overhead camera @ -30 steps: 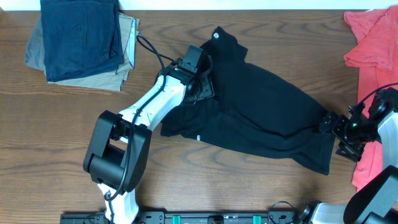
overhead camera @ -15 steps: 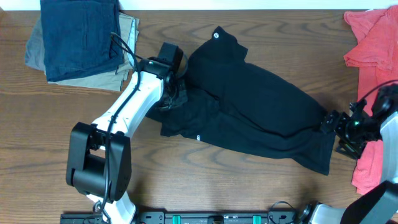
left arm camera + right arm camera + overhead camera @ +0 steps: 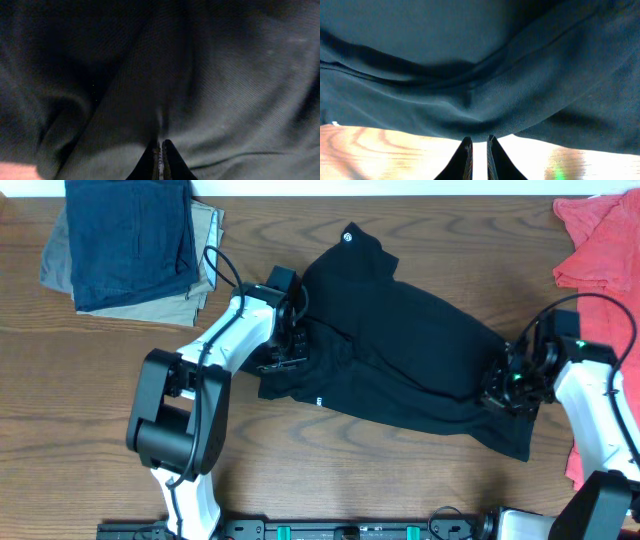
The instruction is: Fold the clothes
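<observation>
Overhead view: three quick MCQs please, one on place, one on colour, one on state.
1. Where does the folded navy and khaki stack lie in the overhead view?
A) top left
B) bottom right
C) centre

2. What colour is the T-shirt at the right edge?
A) green
B) coral-red
C) white

3. How does the black shirt lie?
A) folded into a neat square
B) spread out and wrinkled
C) rolled into a tube

Answers:
1 A: the stack sits in the upper left corner.
2 B: its fabric is plainly coral-red.
3 B: it sprawls diagonally with creases, and no neat fold shows.
</observation>
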Controlling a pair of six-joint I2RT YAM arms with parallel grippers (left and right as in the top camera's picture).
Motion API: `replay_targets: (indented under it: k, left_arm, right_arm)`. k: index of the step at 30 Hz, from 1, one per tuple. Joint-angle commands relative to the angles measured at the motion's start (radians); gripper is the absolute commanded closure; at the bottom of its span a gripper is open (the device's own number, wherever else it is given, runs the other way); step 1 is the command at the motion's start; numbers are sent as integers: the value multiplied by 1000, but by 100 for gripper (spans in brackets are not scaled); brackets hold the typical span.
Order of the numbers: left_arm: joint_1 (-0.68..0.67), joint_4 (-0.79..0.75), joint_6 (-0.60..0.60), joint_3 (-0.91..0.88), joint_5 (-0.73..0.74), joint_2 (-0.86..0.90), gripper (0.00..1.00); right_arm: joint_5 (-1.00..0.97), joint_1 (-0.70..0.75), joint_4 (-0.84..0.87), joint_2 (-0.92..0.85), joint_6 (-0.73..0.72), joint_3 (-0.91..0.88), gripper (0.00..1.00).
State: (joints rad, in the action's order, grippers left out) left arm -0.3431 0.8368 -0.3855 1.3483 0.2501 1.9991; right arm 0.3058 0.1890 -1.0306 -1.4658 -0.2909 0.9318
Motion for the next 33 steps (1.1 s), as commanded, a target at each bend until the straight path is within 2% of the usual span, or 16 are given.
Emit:
replay_targets:
  k: [1,3,7,16,20,25,33]
  left_arm:
    - [14,4,12,-8,-3,42,94]
    - [32,17,-28,-8,-37,55,94]
    - [90,61,-111,-8,-76,60,94]
    - [199,189,-117,-8,-51,60,94]
    - [196,214,-126,-8,-40,59,94]
    - [195,220,-125,-8,42,42,94]
    - [195,205,-119,-8,27,16,94]
  right_arm:
    - [-18,-14,24,7,-64,-31,90]
    - [-23,-13,39,7,-94,-50,99]
    - [-27,-13,67,7,-135,-105,99]
    - [-37,-13,263,7,-238,-268,98]
    - [-37,-13,270,7,-247,-279,98]
    - [-63,-13,256,7,-259,-283,99]
    - [-154,-13,277,1,-330,-289,98]
